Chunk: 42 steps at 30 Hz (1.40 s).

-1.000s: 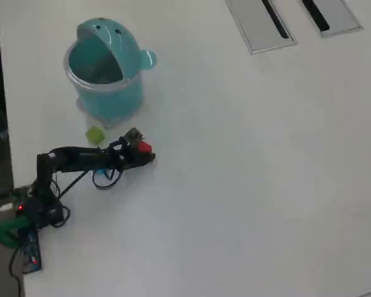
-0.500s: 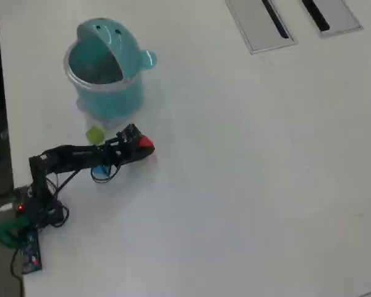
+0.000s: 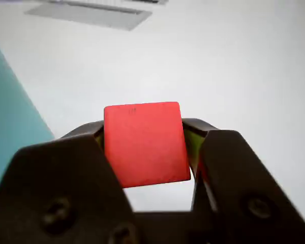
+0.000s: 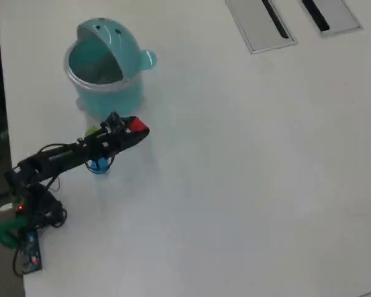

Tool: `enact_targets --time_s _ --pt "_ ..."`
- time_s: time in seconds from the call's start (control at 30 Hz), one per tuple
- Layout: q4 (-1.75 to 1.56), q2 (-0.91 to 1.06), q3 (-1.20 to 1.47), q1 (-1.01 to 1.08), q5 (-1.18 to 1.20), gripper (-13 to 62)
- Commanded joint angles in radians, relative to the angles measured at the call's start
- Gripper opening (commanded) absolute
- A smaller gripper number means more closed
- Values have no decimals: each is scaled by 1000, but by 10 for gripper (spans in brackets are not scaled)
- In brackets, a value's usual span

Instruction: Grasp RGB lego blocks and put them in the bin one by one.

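A red lego block (image 3: 145, 143) fills the space between my two dark jaws in the wrist view, and my gripper (image 3: 147, 147) is shut on it, lifted off the white table. From overhead the red block (image 4: 138, 128) shows at the tip of my gripper (image 4: 135, 130), just right of and below the teal whale-like bin (image 4: 105, 65). The bin's teal wall (image 3: 10, 109) runs along the left edge of the wrist view. A sliver of the yellowish green block (image 4: 91, 130) shows behind the arm, and the blue block (image 4: 99, 164) lies under the arm.
Two flat grey panels with black slots (image 4: 290, 18) lie at the back right; one grey panel (image 3: 91, 14) shows at the top of the wrist view. The arm's base and circuit board (image 4: 21, 238) sit at the table's left edge.
The arm has risen and swung up toward the bin, carrying the red block with it. The green block is now mostly covered by the arm, and the blue block still shows under the arm.
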Motion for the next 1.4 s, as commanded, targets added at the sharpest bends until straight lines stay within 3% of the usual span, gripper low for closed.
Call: enact_targets --time_s 0.0,0.4,0.7,1.37 --pt "23 94 -63 -26 6 195" --pt "137 301 -106 -149 17 194" --pt "281 337 -328 -308 12 192" --pt "345 -66 -750 -574 -133 163"
